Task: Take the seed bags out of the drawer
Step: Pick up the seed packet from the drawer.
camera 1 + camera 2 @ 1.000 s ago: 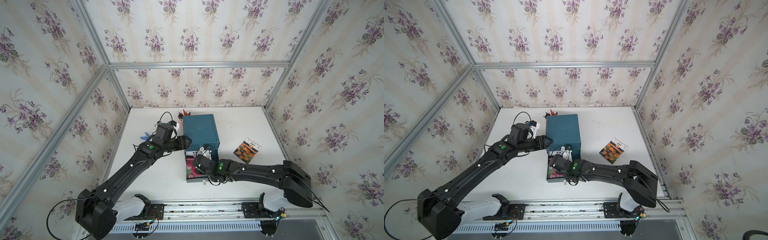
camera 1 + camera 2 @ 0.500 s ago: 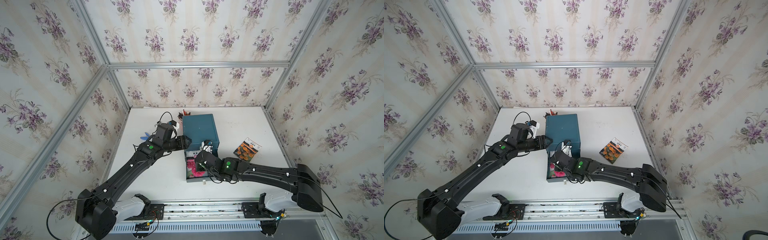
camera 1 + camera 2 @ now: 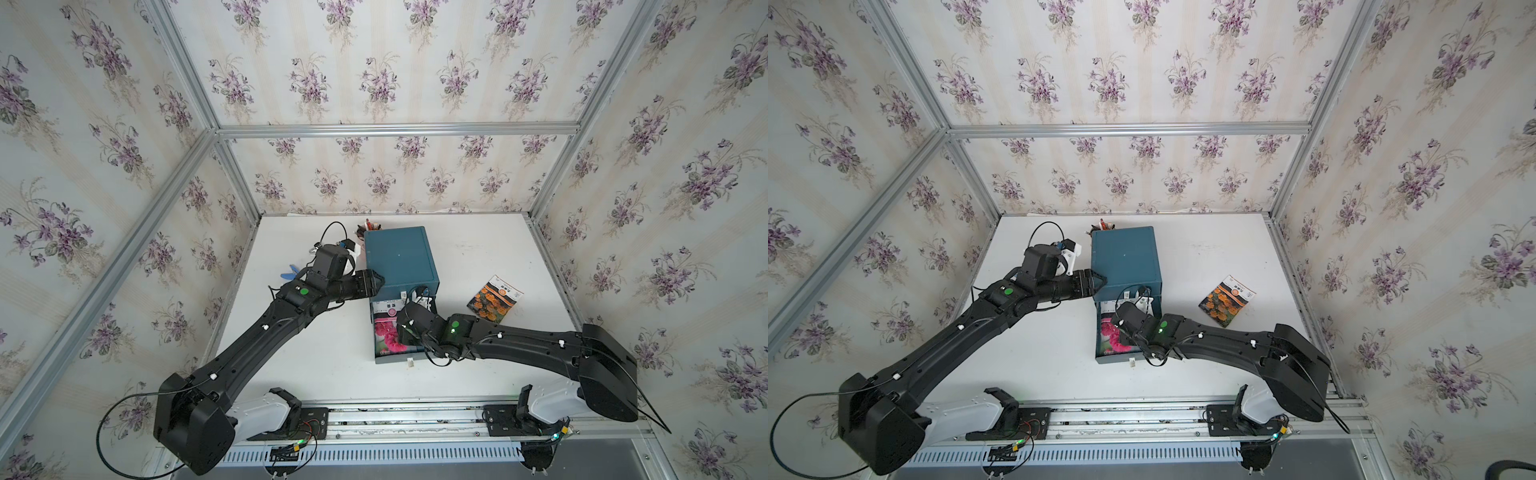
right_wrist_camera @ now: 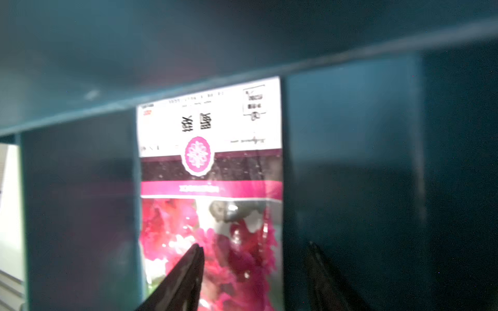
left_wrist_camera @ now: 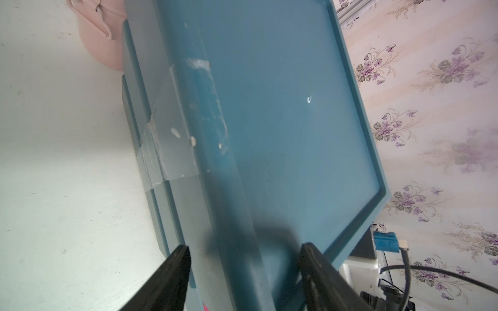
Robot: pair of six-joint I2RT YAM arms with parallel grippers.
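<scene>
White tabletop (image 3: 332, 374), floral-papered walls. Deep-pink seed bag (image 3: 387, 334) lies flat in the open drawer (image 3: 392, 360), frame centre in both top views. Marigold seed bag (image 3: 494, 299) is already out, right of centre, well apart from the blue cabinet (image 3: 401, 262). No third bag in sight.

Right gripper (image 4: 254, 249) has jaws apart, low over the pink bag, one finger above it, the other past its edge. Left gripper (image 5: 244, 249) straddles the cabinet's edge; pinching or just bracing, cannot tell.

Risk: the glossy flat bag offers no lip, so the fingers may slip or shove it back under the cabinet. A hard descent would scrape the drawer floor.
</scene>
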